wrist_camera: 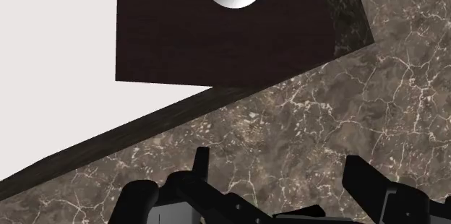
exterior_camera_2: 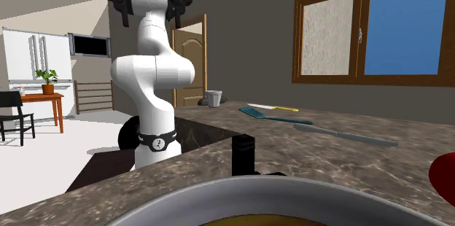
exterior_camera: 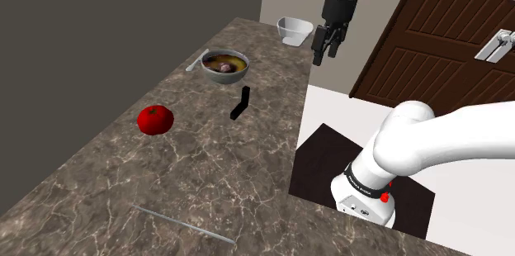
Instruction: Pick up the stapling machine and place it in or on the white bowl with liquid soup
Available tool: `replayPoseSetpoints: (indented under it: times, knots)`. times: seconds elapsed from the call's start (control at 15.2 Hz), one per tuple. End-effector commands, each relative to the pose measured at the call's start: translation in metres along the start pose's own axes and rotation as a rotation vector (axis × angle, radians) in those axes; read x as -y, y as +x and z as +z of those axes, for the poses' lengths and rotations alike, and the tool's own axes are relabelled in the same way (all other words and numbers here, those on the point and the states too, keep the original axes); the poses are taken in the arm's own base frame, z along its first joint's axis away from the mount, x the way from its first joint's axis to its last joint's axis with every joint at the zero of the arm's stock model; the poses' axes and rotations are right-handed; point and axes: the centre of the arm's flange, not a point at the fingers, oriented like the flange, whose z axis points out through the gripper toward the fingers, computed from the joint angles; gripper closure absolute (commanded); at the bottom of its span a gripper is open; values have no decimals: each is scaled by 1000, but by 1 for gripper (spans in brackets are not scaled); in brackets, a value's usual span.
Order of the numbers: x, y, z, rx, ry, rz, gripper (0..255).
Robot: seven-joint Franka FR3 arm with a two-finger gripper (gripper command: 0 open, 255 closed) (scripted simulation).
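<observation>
Nothing is done yet: your gripper [exterior_camera: 326,44] hangs high above the marble counter [exterior_camera: 124,180] edge, fingers spread and empty. The black stapler [exterior_camera: 240,103] sits untouched just beside the grey soup bowl [exterior_camera: 223,77]. Reaching, grasping and placing all remain.

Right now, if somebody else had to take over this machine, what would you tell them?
End effector: open, empty, high above the counter's edge.
Stapler: on the counter near the bowl, apart from it, not gripped.
Bowl: on the counter, holding soup.
Done: nothing yet.
Left: lower to the stapler, grip it, lift it, set it in the bowl.
</observation>
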Motion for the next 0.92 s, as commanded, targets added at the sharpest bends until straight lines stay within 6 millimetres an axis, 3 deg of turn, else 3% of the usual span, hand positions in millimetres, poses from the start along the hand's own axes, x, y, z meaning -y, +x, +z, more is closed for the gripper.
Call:
replayPoseSetpoints:
  times: [0.0,0.86]
  knots:
    - [0,0,0,0,0,0,0]
    - [57,126,89,-73,-39,-142,0]
